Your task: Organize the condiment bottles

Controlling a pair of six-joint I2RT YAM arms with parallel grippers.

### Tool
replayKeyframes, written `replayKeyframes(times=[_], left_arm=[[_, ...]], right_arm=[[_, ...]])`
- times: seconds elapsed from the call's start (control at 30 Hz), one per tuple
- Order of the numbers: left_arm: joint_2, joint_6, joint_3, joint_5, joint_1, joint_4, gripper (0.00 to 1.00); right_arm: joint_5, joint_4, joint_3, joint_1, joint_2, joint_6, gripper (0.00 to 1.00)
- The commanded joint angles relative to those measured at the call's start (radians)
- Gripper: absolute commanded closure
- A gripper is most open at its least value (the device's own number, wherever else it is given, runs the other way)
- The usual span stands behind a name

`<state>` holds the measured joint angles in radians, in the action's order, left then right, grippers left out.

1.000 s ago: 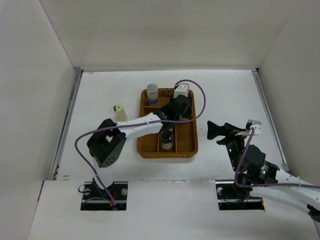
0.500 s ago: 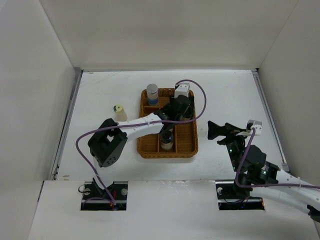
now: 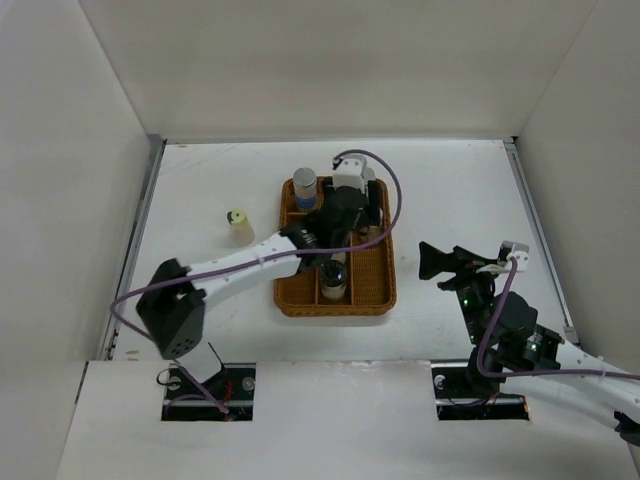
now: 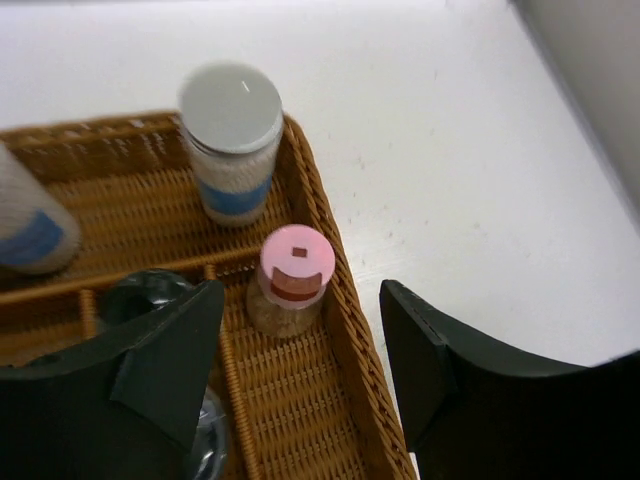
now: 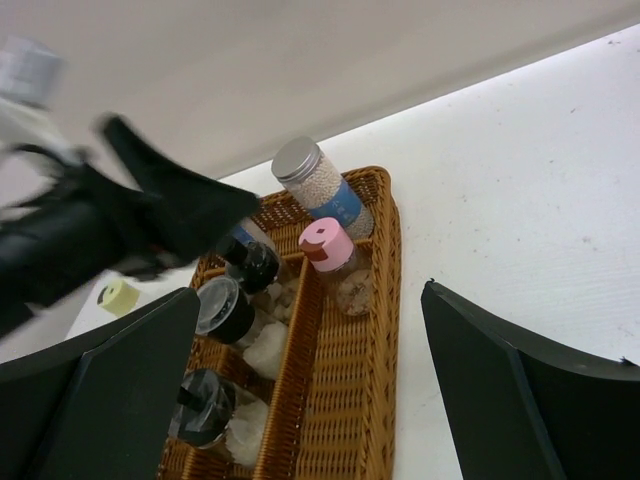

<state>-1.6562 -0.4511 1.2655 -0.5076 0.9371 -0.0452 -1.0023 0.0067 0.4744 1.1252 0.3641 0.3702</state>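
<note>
The brown wicker tray [image 3: 372, 290] holds several condiment bottles. In the left wrist view, a pink-topped shaker [image 4: 295, 280] stands upright in the right compartment, just beyond my left gripper [image 4: 300, 365], which is open and empty above the tray. A silver-lidded jar with a blue label [image 4: 232, 140] stands behind the shaker, and a second blue-labelled jar [image 4: 25, 228] is at the left. The right wrist view shows black-topped shakers [image 5: 225, 308] in the left compartments. A cream shaker [image 3: 238, 224] stands on the table left of the tray. My right gripper [image 3: 438, 263] hangs open, right of the tray.
White walls enclose the table on three sides. The left arm [image 3: 250, 262] stretches across the tray's left half, its purple cable [image 3: 390, 205] looping over the far end. Bare white table [image 3: 460, 190] lies right of the tray.
My left gripper has opened and let go of the pink-topped shaker, which now stands alone. It drew back toward the tray's far end and the arm's elbow swung left. The right arm barely moved.
</note>
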Motion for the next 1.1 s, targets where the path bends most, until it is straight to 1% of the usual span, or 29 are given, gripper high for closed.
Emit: replayKeyframes(times=[0.0,0.03,0.07,0.1,0.13,0.2,0.23,0.27,0.3,0.37,0.4,0.47,0.53,0.57,0.63,0.67,0.77,0.87,0.97,1.07], left_arm=[[0.212,0.052,-0.063,-0.106,-0.04,-0.061,0.37],[0.254,0.054,-0.09,-0.123,-0.069,-0.052,0.37],[0.297,0.054,-0.121,-0.141,-0.109,-0.035,0.37],[0.338,0.043,-0.149,-0.163,-0.157,-0.007,0.37],[0.378,0.032,-0.178,-0.181,-0.206,0.017,0.37],[0.446,0.011,-0.245,-0.209,-0.313,0.045,0.37],[0.461,0.003,-0.27,-0.216,-0.355,0.054,0.36],[0.484,-0.02,-0.313,-0.227,-0.413,0.053,0.35],[0.493,-0.044,-0.336,-0.238,-0.45,0.051,0.34],[0.477,-0.057,-0.331,-0.246,-0.49,0.07,0.31],[0.457,-0.057,-0.313,-0.246,-0.504,0.096,0.3],[0.426,-0.066,-0.275,-0.243,-0.533,0.151,0.28],[0.409,-0.067,-0.25,-0.224,-0.562,0.185,0.28],[0.4,-0.066,-0.245,-0.22,-0.573,0.197,0.28],[0.383,-0.078,-0.245,-0.21,-0.585,0.222,0.27],[0.374,-0.081,-0.252,-0.212,-0.585,0.229,0.27],[0.343,-0.093,-0.281,-0.203,-0.594,0.231,0.27],[0.309,-0.142,-0.285,-0.119,-0.625,0.255,0.27],[0.285,-0.178,-0.281,-0.049,-0.646,0.283,0.27],[0.288,-0.182,-0.311,-0.058,-0.642,0.277,0.27]], right_arm=[[-0.019,0.015,0.006,-0.003,-0.001,0.001,0.0],[-0.018,0.016,0.015,-0.003,0.01,-0.002,0.02],[-0.01,0.018,0.027,-0.003,0.025,-0.007,0.09],[-0.007,0.016,0.041,-0.003,0.039,-0.008,0.18],[-0.006,0.009,0.077,-0.003,0.07,-0.013,0.37],[-0.001,-0.005,0.142,-0.003,0.123,-0.025,0.56],[0.004,-0.02,0.186,-0.003,0.163,-0.037,0.63],[0.008,-0.031,0.229,-0.003,0.203,-0.054,0.66],[0.013,-0.036,0.265,-0.023,0.246,-0.071,0.67],[0.051,-0.031,0.314,-0.093,0.315,-0.089,0.66],[0.085,-0.028,0.32,-0.125,0.338,-0.09,0.63],[0.148,-0.002,0.291,-0.187,0.363,-0.082,0.55],[0.22,0.062,0.209,-0.257,0.368,-0.059,0.41],[0.241,0.078,0.185,-0.281,0.365,-0.048,0.36],[0.281,0.075,0.168,-0.331,0.357,-0.04,0.28],[0.295,0.067,0.162,-0.348,0.345,-0.034,0.26],[0.33,0.076,0.129,-0.417,0.306,-0.028,0.25],[0.382,0.072,0.116,-0.48,0.3,-0.019,0.25],[0.395,0.068,0.119,-0.489,0.329,-0.016,0.24],[0.387,0.067,0.127,-0.489,0.355,-0.022,0.23]])
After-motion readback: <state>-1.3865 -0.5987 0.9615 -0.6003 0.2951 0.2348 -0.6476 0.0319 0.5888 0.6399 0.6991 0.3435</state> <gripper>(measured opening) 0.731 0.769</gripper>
